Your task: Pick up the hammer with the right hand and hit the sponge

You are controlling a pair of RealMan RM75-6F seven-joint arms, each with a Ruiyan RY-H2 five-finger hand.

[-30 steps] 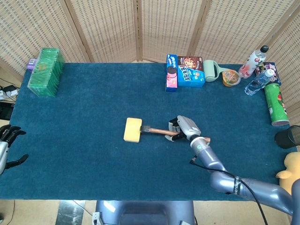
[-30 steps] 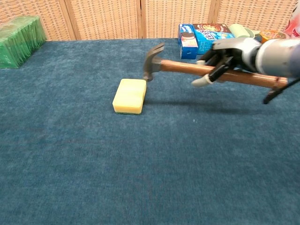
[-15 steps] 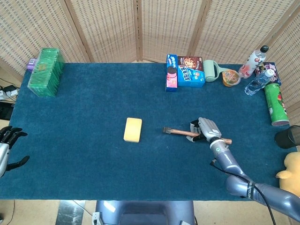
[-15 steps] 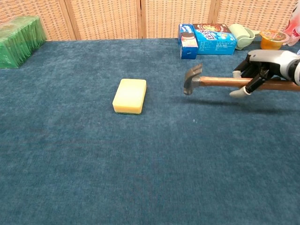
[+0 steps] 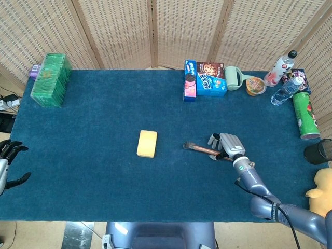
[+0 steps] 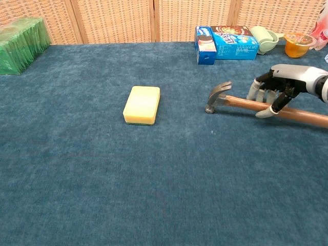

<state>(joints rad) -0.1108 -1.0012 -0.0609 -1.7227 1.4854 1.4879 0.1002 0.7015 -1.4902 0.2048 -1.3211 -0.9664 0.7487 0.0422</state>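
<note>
We have brought the hammer [image 6: 241,102] back to the right and down: a second ago its head hung right over the near-right edge of the sponge [image 6: 142,104], half a second ago it was already well right of it and in the air, and now the head rests on the blue table cloth [image 6: 154,174] with the wooden handle lying low and running off to the right. Our right hand [image 6: 279,87] sits over the handle with the fingers [image 6: 259,91] spread and loosening, the thumb against the near side; we judge it is letting go, though from these views we cannot tell whether it is fully released or lightly holding. The sponge lies flat in the middle of the table, well apart from the hammer head and in the same spot and shape as before. Our left hand [image 5: 7,158] waits at the left edge of the table, fingers apart, holding nothing. We read this as the strike done and the tool being set down. At the back edge, just right of the middle, stand the cookie boxes [image 5: 204,80], untouched.
</note>
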